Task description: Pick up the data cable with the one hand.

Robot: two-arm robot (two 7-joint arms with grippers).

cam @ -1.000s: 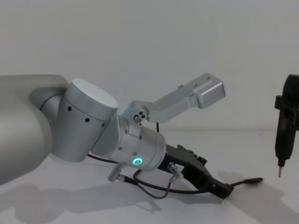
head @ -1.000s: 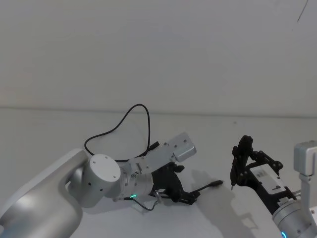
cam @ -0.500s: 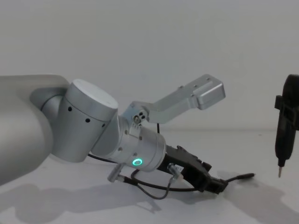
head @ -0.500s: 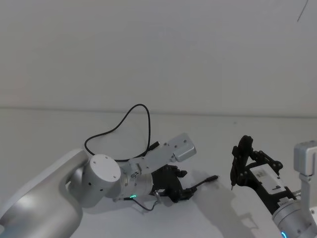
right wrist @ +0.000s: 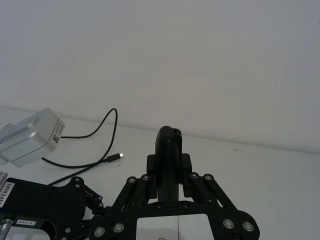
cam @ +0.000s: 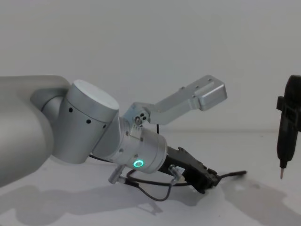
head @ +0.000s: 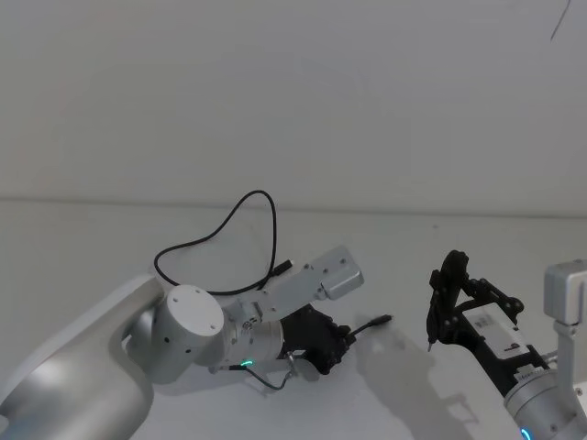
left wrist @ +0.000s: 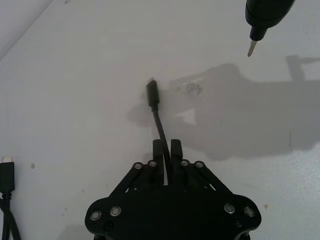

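Left gripper (left wrist: 166, 146) drawn back, jaws pinching data cable (left wrist: 159, 118); bare table (left wrist: 75, 75) ahead; right gripper (right wrist: 169, 169) clamps black tool (right wrist: 169, 137).

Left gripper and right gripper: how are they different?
The left gripper pinches the thin data cable just behind its plug; the right gripper clamps a thick pointed tool. The left gripper lies low, close to the table; the right gripper holds its tool upright, tip pointing down. Both are black with two fingers, and both are shut.
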